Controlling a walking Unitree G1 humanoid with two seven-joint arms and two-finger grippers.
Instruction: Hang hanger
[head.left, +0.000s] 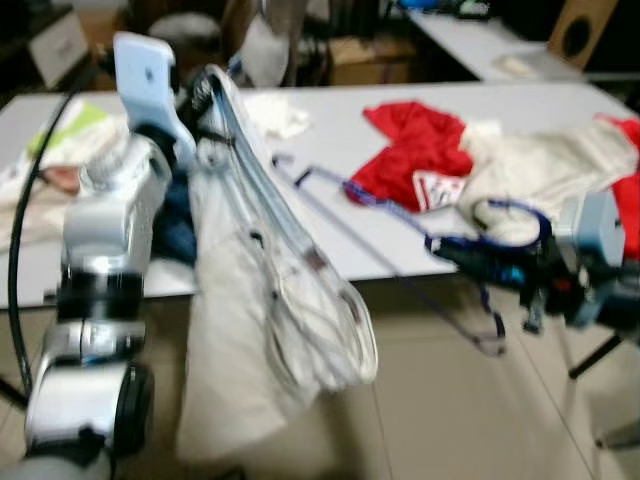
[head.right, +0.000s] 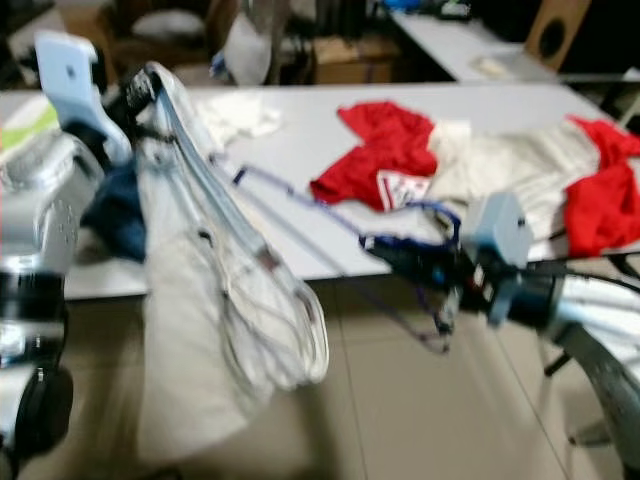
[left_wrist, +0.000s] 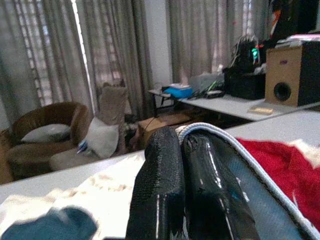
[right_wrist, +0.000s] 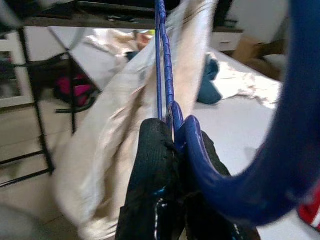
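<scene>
Left claw (left_wrist: 182, 200) clamped on a cream garment (head.left: 235, 350) hanging beside the grey desk (head.left: 330, 140), right claw (right_wrist: 172, 170) clamped on a blue hanger (head.left: 400, 235)

I've got a long white table (head.left: 330, 200) in front of me. On it there's red clothing (head.left: 415, 150) next to a cream garment (head.left: 545, 165), a crumpled white cloth (head.left: 278, 115) further back, and something dark blue (head.left: 180, 230) over on the left. Beige tiled floor (head.left: 450, 420) underneath.
</scene>
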